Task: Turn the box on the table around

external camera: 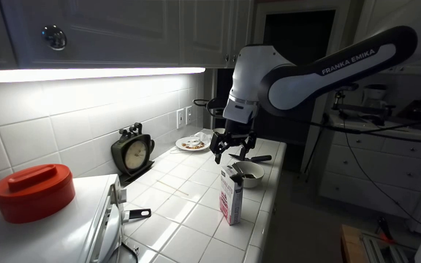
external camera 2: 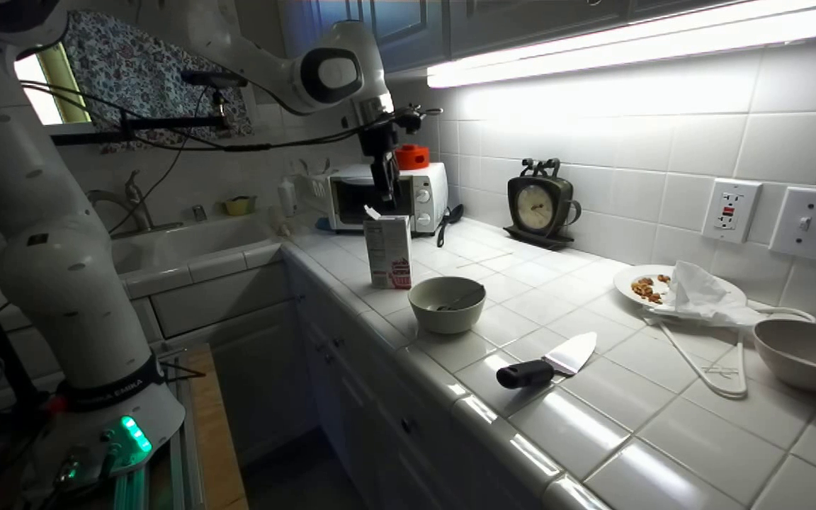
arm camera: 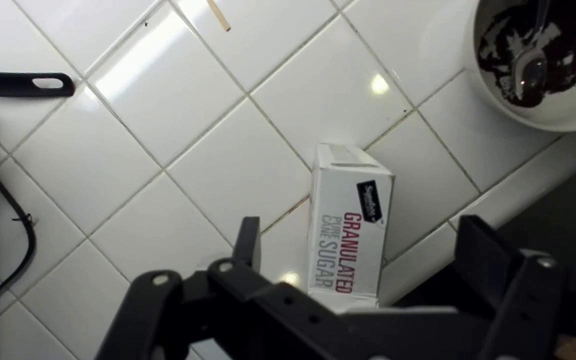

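1. Box (external camera: 229, 197) upright on the table (external camera: 196, 223), near its outer edge, probably for easy reach
2. Gripper (arm camera: 360, 240) hangs over it, jaws parted wide and holding nothing, presumably to straddle the box before twisting
3. Bowl (external camera 2: 443, 319) near the box, not touching; the spoon (arm camera: 529, 70) inside suggests mixing
4. Tin (external camera: 35, 195) on the oven (external camera: 75, 219), well apart from the box, perhaps to save room

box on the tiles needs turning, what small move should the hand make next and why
I'd probably lower the hand slightly, fingers spread, to straddle the box: in both exterior views their tips sit above its top, and in the wrist view they stand apart with the box showing between them.
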Tool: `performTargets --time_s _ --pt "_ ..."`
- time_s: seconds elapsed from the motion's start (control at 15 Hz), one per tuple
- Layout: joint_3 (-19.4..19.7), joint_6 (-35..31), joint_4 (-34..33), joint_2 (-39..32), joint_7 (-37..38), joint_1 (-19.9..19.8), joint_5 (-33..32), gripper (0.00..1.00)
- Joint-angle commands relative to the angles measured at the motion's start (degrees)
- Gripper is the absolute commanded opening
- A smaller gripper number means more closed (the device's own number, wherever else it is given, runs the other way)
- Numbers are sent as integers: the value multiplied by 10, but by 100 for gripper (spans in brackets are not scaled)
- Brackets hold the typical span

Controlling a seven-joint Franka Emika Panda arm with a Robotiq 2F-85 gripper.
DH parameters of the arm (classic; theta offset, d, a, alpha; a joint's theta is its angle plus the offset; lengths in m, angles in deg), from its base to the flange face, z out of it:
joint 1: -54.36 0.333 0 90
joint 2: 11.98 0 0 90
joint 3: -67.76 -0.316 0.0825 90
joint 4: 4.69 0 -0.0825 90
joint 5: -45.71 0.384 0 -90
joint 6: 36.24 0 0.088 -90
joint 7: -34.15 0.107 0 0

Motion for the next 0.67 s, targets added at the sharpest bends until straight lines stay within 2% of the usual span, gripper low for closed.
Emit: performTargets --time_s 0.0,0.13,0.27,0.4,0.47,0.6 --pt "1 -59 6 -27 -32 -12 5 100" --pt "0 -81 8 -39 -28 -17 9 100" --pt "-2 -93 10 -49 -24 -21 10 89" --pt "-4 -95 13 -54 -12 -23 3 87" --pt "-5 -93 14 -55 -11 -23 3 81" --pt "-7 -91 19 -57 -4 -23 0 80"
